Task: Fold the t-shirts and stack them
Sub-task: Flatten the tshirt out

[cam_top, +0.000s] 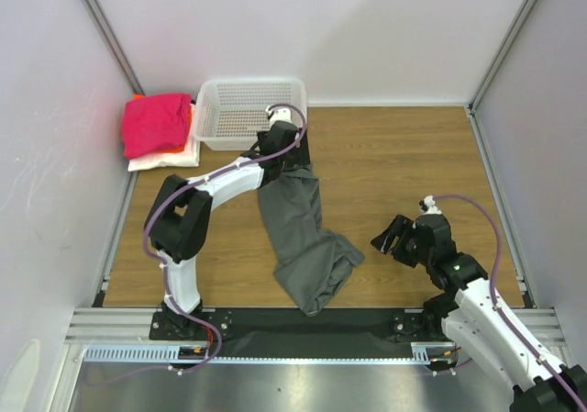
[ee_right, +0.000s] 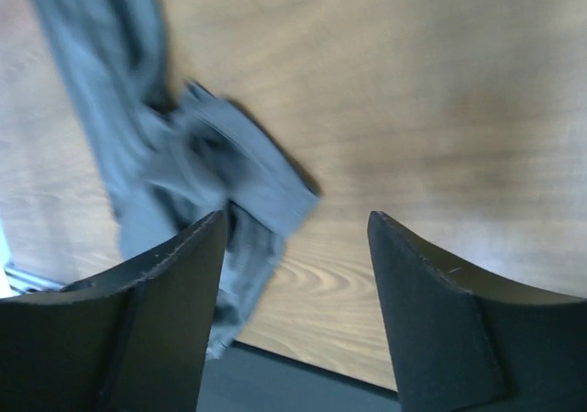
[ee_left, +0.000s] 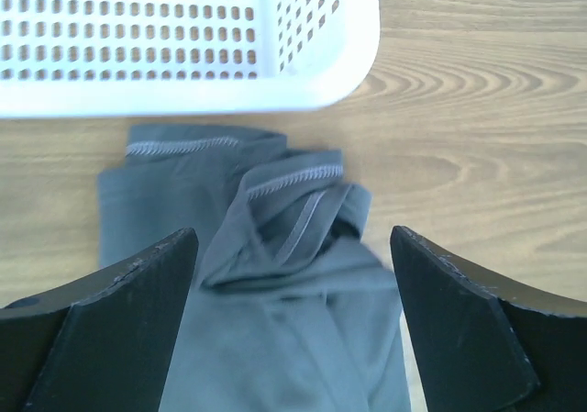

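Note:
A dark grey t-shirt (cam_top: 303,233) lies crumpled in a long strip down the middle of the wooden table. Its far, hemmed end (ee_left: 266,238) lies bunched just in front of the basket. My left gripper (cam_top: 278,142) is open and hangs over that far end, its jaws wide on either side of the cloth and not gripping it. My right gripper (cam_top: 393,238) is open and empty, above bare wood to the right of the shirt's near end (ee_right: 193,173). A magenta-pink shirt (cam_top: 154,123) lies on an orange (cam_top: 186,118) and a white one (cam_top: 165,160) at the back left.
A white plastic mesh basket (cam_top: 249,109) stands empty at the back, also in the left wrist view (ee_left: 183,72). White walls close in the table on three sides. A black strip and metal rail (cam_top: 303,325) run along the near edge.

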Motion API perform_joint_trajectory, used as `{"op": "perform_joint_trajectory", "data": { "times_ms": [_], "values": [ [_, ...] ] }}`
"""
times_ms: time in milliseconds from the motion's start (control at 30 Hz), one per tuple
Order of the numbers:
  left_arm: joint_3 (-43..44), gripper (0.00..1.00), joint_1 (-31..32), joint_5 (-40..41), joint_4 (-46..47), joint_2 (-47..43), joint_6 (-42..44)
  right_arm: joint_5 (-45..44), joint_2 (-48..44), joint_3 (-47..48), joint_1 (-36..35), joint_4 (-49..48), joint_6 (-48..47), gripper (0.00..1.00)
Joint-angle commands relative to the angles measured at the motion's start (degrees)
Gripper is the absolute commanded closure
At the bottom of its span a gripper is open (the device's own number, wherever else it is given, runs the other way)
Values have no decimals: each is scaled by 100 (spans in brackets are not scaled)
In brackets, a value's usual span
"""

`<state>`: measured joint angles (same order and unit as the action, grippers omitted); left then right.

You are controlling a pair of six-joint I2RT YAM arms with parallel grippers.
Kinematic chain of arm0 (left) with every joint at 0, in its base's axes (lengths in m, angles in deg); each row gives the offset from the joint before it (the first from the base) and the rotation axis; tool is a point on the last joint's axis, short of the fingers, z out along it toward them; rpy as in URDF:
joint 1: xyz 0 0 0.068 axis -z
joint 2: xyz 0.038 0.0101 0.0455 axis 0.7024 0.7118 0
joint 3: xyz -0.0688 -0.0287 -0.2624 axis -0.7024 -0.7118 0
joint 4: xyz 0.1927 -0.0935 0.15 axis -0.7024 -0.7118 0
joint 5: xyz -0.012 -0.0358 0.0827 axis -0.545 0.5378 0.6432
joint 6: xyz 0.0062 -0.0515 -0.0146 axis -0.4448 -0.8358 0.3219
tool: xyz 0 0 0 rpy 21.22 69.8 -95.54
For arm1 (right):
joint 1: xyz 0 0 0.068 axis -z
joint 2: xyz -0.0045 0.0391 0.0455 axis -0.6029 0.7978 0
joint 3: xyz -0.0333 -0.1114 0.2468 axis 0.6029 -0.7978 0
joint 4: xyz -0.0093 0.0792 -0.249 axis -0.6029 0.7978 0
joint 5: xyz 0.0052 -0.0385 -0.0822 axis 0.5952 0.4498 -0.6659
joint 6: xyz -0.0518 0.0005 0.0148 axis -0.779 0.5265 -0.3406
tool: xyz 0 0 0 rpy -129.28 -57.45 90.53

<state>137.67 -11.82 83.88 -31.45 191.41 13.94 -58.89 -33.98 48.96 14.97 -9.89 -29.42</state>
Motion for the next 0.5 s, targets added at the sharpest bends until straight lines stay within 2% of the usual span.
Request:
{"op": "perform_joint_trajectory", "data": {
  "times_ms": [0, 267, 400, 433, 467],
  "values": [
    [455, 8, -45, 33, 104, 323, 185, 335, 11, -320, -118, -29, 383, 32],
    [270, 16, -37, 331, 183, 500, 89, 203, 1028, -294, -759, -820, 445, 40],
    [182, 27, -36, 455, 201, 517, 97, 107, 1486, -180, -953, -1076, 498, 44],
    [174, 35, -45, 481, 210, 526, 115, 98, 1557, -154, -979, -1111, 515, 46],
    [174, 37, -37, 507, 201, 526, 124, 80, 1601, -136, -1032, -1129, 542, 46]
  ]
}}
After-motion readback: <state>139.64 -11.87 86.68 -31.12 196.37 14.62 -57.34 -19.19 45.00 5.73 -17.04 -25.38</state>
